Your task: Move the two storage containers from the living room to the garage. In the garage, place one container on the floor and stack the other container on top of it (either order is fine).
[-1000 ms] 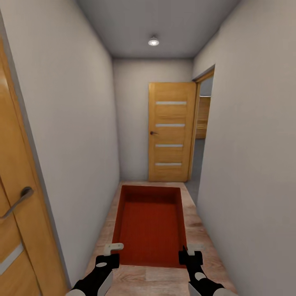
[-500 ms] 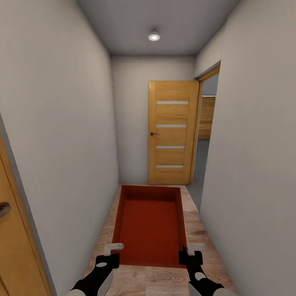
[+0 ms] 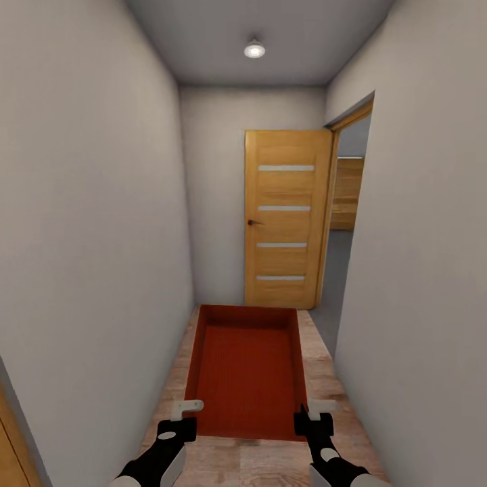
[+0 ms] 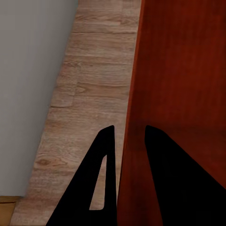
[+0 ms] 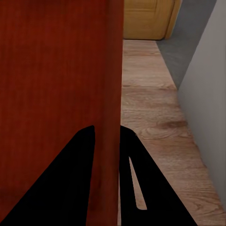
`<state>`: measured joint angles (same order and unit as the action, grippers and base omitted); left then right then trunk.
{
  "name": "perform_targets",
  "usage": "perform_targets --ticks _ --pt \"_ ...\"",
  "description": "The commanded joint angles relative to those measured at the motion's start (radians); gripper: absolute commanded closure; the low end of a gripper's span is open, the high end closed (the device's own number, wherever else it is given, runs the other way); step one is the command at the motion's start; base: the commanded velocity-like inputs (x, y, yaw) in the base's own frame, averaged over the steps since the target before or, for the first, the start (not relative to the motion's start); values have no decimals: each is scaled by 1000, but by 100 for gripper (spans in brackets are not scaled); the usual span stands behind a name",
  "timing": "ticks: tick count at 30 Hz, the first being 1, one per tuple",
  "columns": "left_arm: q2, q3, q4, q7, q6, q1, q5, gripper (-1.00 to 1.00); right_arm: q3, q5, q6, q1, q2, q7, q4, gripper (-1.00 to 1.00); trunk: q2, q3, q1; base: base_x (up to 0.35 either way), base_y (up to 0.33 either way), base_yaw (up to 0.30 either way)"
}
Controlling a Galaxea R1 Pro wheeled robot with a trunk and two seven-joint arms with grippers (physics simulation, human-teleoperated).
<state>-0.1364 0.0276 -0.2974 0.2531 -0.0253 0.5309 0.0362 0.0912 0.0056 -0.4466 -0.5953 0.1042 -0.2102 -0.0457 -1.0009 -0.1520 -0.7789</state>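
Note:
An orange-red open-top storage container (image 3: 247, 379) hangs in front of me above a light wood-plank hallway floor, held between both arms. My left gripper (image 3: 186, 410) is shut on the container's left wall near its near corner; in the left wrist view the black fingers (image 4: 106, 155) straddle that wall (image 4: 183, 70), one on each side. My right gripper (image 3: 309, 410) is shut on the right wall, and in the right wrist view its fingers (image 5: 129, 160) clamp the thin red wall (image 5: 56, 70) the same way. The container is level and holds nothing.
I am in a narrow corridor with white walls close on the left (image 3: 88, 237) and right (image 3: 419, 270). Ahead stands an open wooden door (image 3: 284, 216) beside a doorway (image 3: 341, 223) onto dark grey floor (image 3: 331, 284). A ceiling light (image 3: 254, 49) glows above.
The view has advanced down the corridor: the wooden door with a handle at the left has slid almost out of sight and the far door looks nearer. Grippers and container keep their pose.

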Motion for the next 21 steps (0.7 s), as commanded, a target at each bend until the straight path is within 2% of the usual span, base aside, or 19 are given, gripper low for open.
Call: perform_targets --ticks 1,21 --pt "0 17 3 5 -5 0 25 100 9 1 -4 -1 0 -8 -43 100 -1 -2 -1 322 0 0" --pt "0 17 3 5 -6 0 25 100 9 1 -3 -1 0 -8 -43 100 -1 -2 -1 322 0 0"
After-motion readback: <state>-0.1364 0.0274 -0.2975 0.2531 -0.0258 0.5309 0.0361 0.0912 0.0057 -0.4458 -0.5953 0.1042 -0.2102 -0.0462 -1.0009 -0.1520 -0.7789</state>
